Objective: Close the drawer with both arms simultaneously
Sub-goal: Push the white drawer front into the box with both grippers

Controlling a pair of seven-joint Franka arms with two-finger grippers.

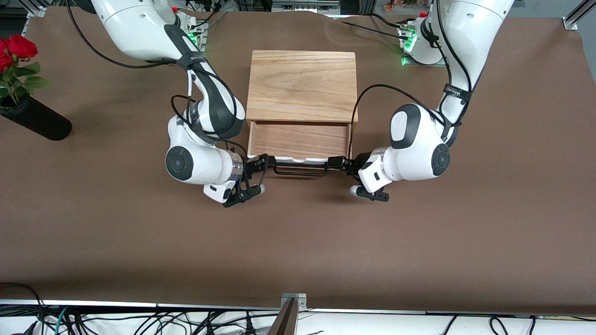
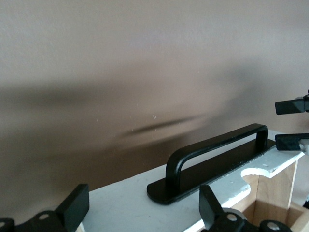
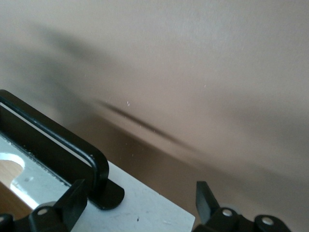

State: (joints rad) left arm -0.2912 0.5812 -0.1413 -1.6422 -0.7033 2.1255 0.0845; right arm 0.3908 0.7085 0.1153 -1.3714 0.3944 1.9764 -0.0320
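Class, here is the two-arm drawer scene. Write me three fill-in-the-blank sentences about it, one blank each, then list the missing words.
1. The drawer of the oak box is ____, its inside showing.
2. The left gripper and right gripper sit at the two ends of the drawer's white ____ panel.
3. The handle on the drawer front is ____ in colour.

Missing words: open; front; black

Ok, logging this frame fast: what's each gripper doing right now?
Left gripper: open, straddling the white front panel of the drawer at one end, holding nothing.
Right gripper: open, straddling the panel's other end, holding nothing.
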